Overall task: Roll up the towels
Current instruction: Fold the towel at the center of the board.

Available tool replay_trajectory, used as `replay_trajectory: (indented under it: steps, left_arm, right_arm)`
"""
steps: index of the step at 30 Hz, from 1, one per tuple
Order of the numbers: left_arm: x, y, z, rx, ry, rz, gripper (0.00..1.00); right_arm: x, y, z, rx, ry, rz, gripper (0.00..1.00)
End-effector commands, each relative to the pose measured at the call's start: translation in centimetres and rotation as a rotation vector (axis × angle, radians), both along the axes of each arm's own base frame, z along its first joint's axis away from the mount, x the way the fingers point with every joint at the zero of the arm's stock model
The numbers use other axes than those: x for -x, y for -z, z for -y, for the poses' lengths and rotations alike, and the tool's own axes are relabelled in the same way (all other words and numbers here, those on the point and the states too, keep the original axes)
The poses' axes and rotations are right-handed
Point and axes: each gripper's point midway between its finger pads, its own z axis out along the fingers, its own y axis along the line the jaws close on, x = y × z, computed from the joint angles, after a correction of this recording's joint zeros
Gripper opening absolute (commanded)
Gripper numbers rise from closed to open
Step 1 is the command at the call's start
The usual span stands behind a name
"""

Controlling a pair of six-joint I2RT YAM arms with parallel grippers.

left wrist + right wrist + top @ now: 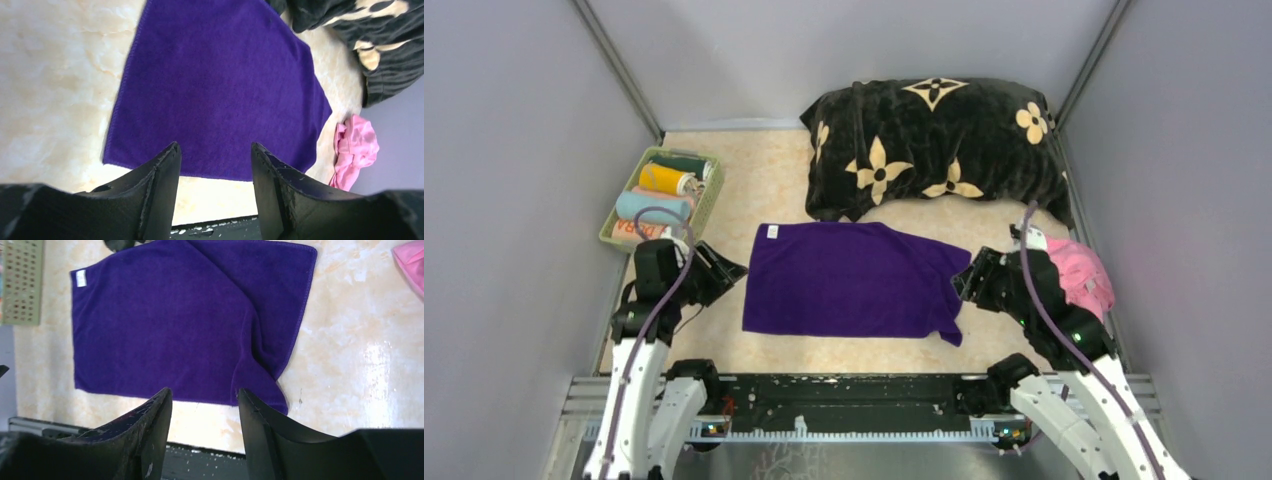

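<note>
While dark purple terry towel [849,280] lies mostly flat, left tool [724,270] and right tool [966,282] gape empty; next: pinch edge, straighten folded right end.

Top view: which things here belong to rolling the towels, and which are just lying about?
Belongs to the job:
- purple towel, spread mostly flat in the middle
- pink towel, crumpled at the right edge
- rolled towels in the green basket, far left

Just lying about:
- black flowered cushion at the back
</note>
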Motion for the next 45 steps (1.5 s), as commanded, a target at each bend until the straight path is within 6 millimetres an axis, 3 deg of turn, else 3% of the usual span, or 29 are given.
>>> replay_trajectory:
  steps: [1, 9, 14, 17, 21, 29, 36, 40, 43, 45]
  left_arm:
    - [-2.8, 0.8, 2.2, 0.04, 0.151, -0.009, 0.6]
    - [-7.7, 4.3, 4.9, -0.044, 0.215, -0.11, 0.63]
    - [-9.1, 7.7, 7.1, -0.056, 0.258, -0.189, 0.63]
    - [-8.4, 10.5, 7.8, -0.063, 0.278, -0.267, 0.64]
    - [-6.4, 13.5, 6.9, -0.091, 0.258, -0.355, 0.64]
    - [-2.5, 16.6, 4.4, -0.148, 0.168, -0.476, 0.66]
    - [-0.9, 16.9, 1.8, -0.221, 0.073, -0.536, 0.67]
    - [-0.8, 16.4, 1.3, -0.232, 0.063, -0.525, 0.67]
    - [-0.2, 16.1, 1.4, -0.227, 0.075, -0.533, 0.68]
    - [-0.2, 15.7, 1.5, -0.223, 0.082, -0.521, 0.68]
  right_arm:
    - [-4.9, 0.4, -1.2, 0.067, 0.008, 0.029, 0.52]
    - [-11.4, 4.3, -2.7, 0.158, 0.017, 0.007, 0.54]
    - [-14.2, 7.9, -2.6, 0.128, 0.019, -0.068, 0.54]
    - [-15.4, 10.1, -1.9, 0.103, 0.039, -0.113, 0.55]
    - [-16.7, 13.0, -0.3, 0.063, 0.089, -0.182, 0.55]
    - [-18.2, 17.9, 3.5, 0.057, 0.203, -0.304, 0.56]
    - [-20.7, 19.5, 5.6, 0.049, 0.271, -0.347, 0.59]
    - [-22.4, 18.3, 5.9, 0.079, 0.256, -0.319, 0.59]
    - [-22.4, 17.2, 5.8, 0.098, 0.221, -0.304, 0.59]
    - [-22.3, 15.3, 5.5, 0.104, 0.188, -0.272, 0.59]
